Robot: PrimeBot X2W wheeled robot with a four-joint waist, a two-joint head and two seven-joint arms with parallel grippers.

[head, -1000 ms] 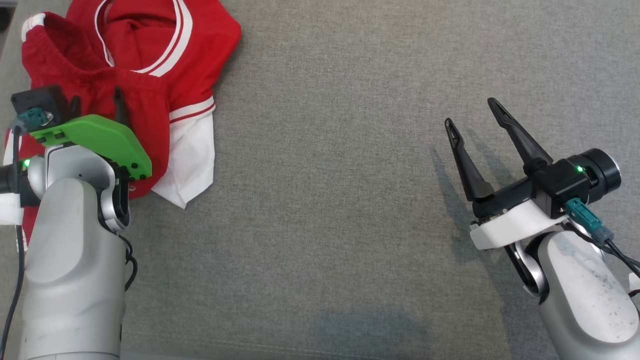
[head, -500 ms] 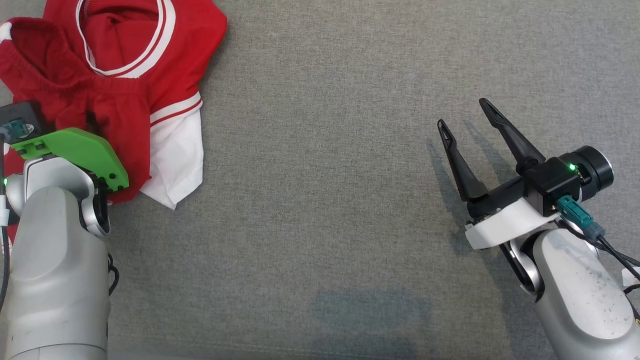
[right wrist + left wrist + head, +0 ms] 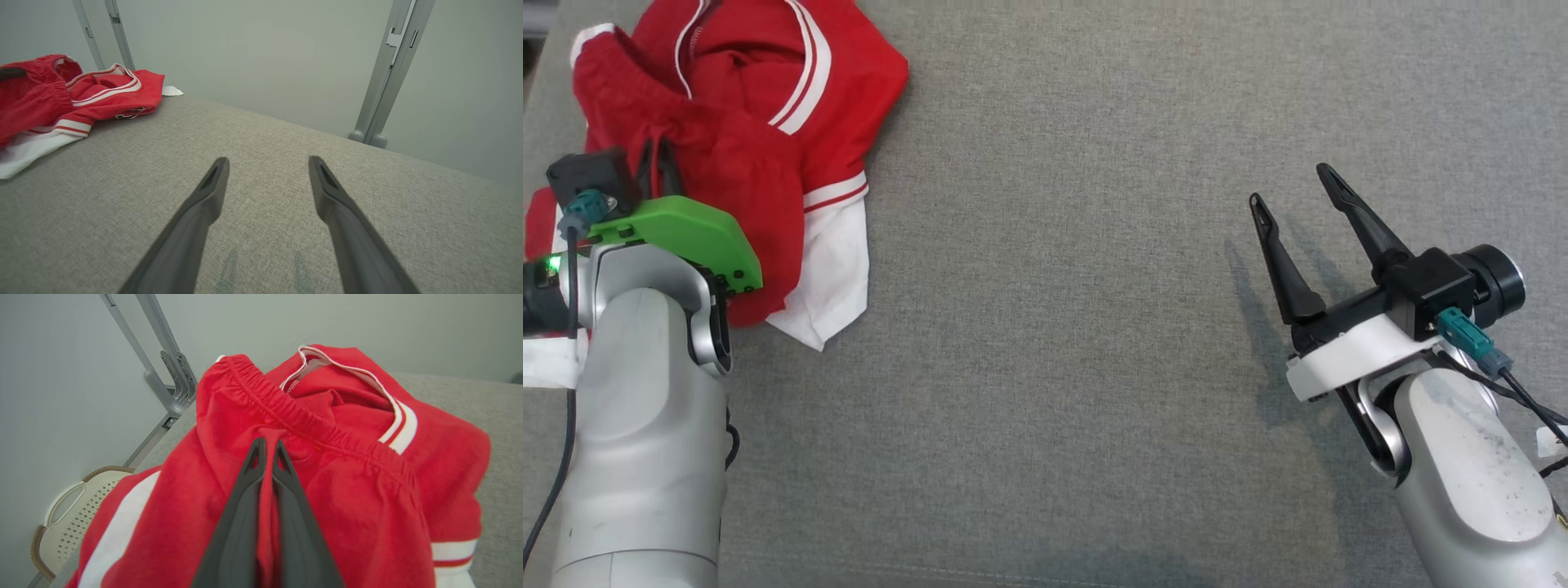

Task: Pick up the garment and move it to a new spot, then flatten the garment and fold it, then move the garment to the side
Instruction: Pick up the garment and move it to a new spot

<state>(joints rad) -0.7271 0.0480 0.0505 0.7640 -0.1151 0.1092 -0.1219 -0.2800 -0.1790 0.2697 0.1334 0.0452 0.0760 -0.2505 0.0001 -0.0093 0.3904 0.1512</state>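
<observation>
Widest of all, a grey woven tabletop (image 3: 1094,367), bare across its middle and right side. At its far left corner, red shorts lying on a red top (image 3: 760,106) with white striped trim, heaped and creased rather than flat, with a white sleeve spilling toward the near edge. Past that corner in the left wrist view, a grey metal frame (image 3: 177,375) and, lower down, a pale perforated basket (image 3: 69,510). Over the heap, the left tool (image 3: 267,447), closed almost to nothing on a pinch of red cloth just below the gathered elastic waistband (image 3: 286,416), with a ridge of fabric plainly caught between the two dark fingers. Well apart to the right, the right tool (image 3: 1292,184), spread wide, holding nothing, hanging just above bare tabletop. Looks like the first step in hand: grip made, carry to a new spot not yet done. Next calls for lifting high enough to bring the red shorts clear of the top beneath, then travelling toward the open middle, with space there for flattening. Risk of a shallow, one-layer pinch, and so of the shorts slipping free or dragging along the weave. Seems wise to rise slowly, then to bring in the right tool for a second hold at the spreading stage.
</observation>
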